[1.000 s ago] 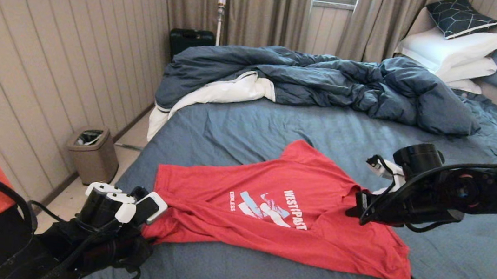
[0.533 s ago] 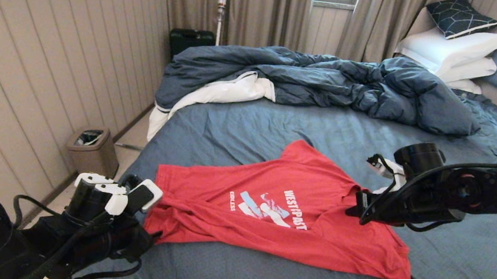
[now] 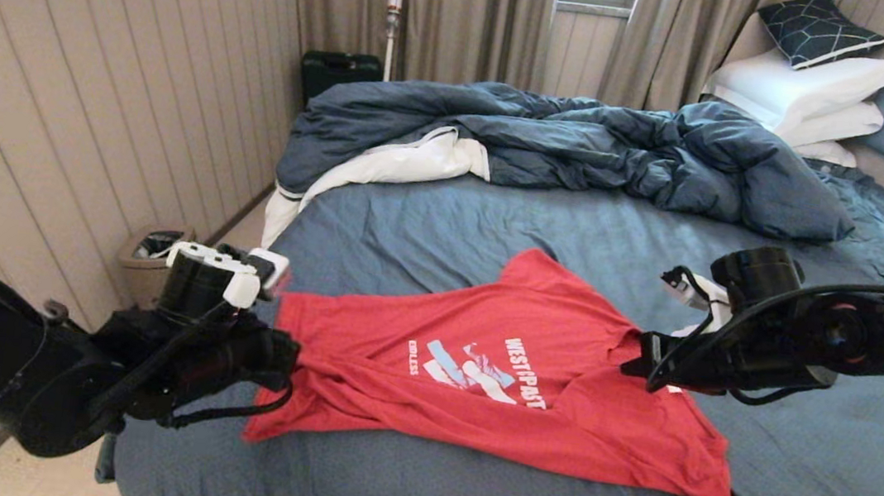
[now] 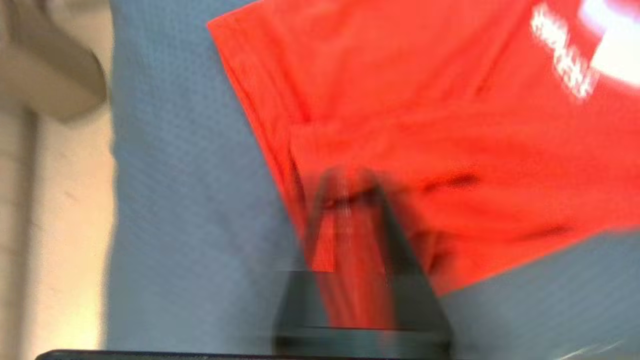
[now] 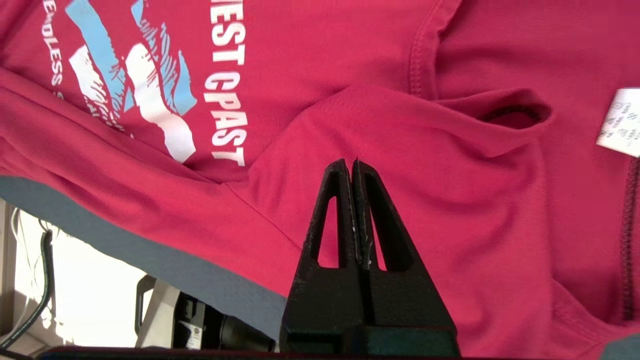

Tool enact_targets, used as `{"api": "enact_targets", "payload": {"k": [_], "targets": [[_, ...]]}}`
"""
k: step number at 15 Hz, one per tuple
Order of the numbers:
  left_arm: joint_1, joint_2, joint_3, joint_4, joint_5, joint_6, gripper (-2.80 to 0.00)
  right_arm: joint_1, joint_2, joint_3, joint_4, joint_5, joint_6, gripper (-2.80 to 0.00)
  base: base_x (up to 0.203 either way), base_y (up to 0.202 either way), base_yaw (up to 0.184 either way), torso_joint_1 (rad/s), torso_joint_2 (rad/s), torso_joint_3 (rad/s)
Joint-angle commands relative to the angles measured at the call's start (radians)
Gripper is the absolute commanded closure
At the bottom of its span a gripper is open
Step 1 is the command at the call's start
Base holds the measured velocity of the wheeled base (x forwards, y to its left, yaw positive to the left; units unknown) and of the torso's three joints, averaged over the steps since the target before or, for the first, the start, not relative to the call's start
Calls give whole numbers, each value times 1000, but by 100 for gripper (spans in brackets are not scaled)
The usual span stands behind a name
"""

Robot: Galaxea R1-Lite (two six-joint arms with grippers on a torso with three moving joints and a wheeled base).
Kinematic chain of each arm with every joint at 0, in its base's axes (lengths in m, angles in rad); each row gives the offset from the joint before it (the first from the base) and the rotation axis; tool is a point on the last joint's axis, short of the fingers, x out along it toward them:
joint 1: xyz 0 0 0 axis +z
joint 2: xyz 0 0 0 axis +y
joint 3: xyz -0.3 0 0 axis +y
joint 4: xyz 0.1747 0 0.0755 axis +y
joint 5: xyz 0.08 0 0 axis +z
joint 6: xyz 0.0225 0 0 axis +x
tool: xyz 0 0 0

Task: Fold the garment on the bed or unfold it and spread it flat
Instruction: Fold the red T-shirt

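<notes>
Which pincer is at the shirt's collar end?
The right pincer, shut on the garment beside the neck opening and its white tag. The left pincer grips the opposite hem end.

Change record: left gripper and shirt hem.
Left gripper (image 3: 287,363) risen and moved farther onto the bed (image 3: 494,229), clamped on the shirt (image 3: 478,369) hem; hem corner beneath it now drawn out flatter; right gripper (image 3: 633,357) raised slightly.

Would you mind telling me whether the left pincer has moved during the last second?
Yes. The left pincer has risen and swung farther from the robot, toward the trash bin beside the bed, gripping the garment.
</notes>
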Motion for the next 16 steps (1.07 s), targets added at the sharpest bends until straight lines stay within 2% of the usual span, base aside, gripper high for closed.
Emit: {"api": "enact_targets", "payload": {"k": [1,3,5,7,8,11,13,15,16], "targets": [[2,5,-94,97,-7,-112,0,-20,1,-10,0,2,-1,0,0,0,0,0,0,0],[2,22,-173,243,-35,-216,0,-52,5,-29,2,2,-5,0,0,0,0,0,0,0],[5,21,-246,397,-125,-336,0,-103,10,-40,3,2,-39,0,0,0,0,0,0,0],[31,18,-303,526,-224,-417,0,-135,33,-44,9,3,-98,0,0,0,0,0,0,0],[50,17,-312,536,-257,-427,0,-136,42,-47,9,3,-100,0,0,0,0,0,0,0],[76,45,-371,540,-262,-420,0,-142,73,-90,8,6,-72,0,0,0,0,0,0,0],[124,113,-481,540,-260,-372,0,-154,101,-150,8,6,-16,0,0,0,0,0,0,0],[185,161,-571,538,-257,-299,0,-154,154,-226,8,5,-5,0,0,0,0,0,0,0],[214,187,-609,533,-259,-261,0,-155,190,-274,9,3,-3,-146,0,0,0,0,0,0]]}}
